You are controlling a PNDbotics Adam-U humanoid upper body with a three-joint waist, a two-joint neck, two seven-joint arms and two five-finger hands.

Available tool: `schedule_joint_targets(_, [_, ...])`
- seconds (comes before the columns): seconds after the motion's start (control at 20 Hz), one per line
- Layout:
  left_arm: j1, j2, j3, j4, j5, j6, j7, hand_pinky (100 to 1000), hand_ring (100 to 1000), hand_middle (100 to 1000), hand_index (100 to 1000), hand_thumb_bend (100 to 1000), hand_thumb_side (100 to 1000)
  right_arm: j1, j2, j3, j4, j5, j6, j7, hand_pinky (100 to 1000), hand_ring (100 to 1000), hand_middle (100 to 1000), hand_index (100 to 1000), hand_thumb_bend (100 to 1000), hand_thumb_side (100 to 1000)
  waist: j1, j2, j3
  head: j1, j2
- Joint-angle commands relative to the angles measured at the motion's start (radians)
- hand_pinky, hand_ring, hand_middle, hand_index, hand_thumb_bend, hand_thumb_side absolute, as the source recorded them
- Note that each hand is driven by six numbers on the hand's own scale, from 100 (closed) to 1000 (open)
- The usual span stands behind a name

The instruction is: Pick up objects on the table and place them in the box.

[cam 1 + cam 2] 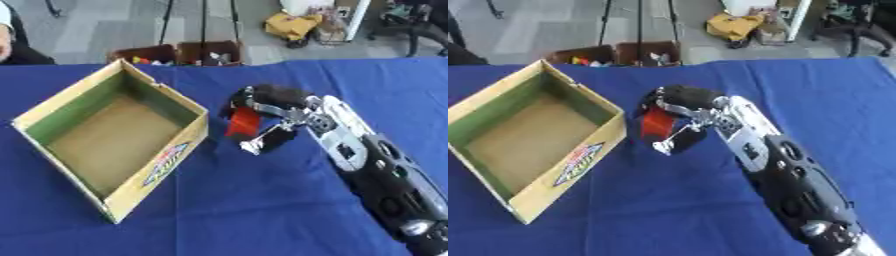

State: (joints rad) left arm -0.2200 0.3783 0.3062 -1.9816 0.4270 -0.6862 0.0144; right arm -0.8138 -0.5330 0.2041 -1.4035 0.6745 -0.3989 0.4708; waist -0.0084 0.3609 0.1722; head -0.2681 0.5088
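We saw the right hand (273,116) at approx. centre of the frame, its arm (385,175) running in from the lower right corner, black w/ silver joints. The fingers (262,95) were curled over the top of a red object (244,122) and the thumb (265,141) sat under and beside it, so the hand was pinching the red object between them. We couldn't tell what the object was beyond a small red block-like shape, nor whether its lower edge touched the cloth or hung just above it.

The box (166,162), open-topped cardboard w/ a green inner wall, brown floor and a printed logo on its near outer side, took up the left half of the frame, set askew on the blue tablecloth (262,210). We saw nothing inside it. The red object was just beside the box's right corner, outside it, w/ a narrow strip of cloth between.

Beyond the table's far edge, upper centre, stood brown crates (179,52) w/ misc. items on the floor.
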Motion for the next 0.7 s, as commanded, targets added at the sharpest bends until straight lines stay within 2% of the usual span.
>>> schedule_joint_targets(0.05, [-0.01,0.027,0.005,-0.018,0.005,-0.003,0.004,510,749,840,895,100,884,-0.034,-0.043,-0.006,-0.048,-0.042,0.004,-0.016,384,394,595,799,100,100,-0.005,-0.035,0.003,-0.007,-0.008])
schedule_joint_targets(0.2, [-0.01,0.029,0.004,-0.018,0.007,-0.004,0.004,511,748,839,895,100,884,-0.04,-0.051,-0.006,-0.061,-0.063,0.012,-0.016,384,393,593,795,100,100,-0.005,-0.037,0.005,-0.009,-0.007])
schedule_joint_targets(0.45, [-0.01,0.039,-0.001,-0.018,0.02,-0.004,0.007,512,747,836,894,100,882,-0.09,-0.071,-0.003,-0.094,-0.15,0.031,-0.03,381,389,590,790,100,100,-0.014,-0.054,0.035,-0.033,-0.006])
schedule_joint_targets(0.7, [-0.008,0.045,-0.002,-0.018,0.03,-0.005,0.007,512,747,836,895,100,882,-0.113,-0.074,-0.003,-0.107,-0.199,0.053,-0.028,379,388,590,787,100,100,-0.023,-0.064,0.068,-0.061,-0.006])
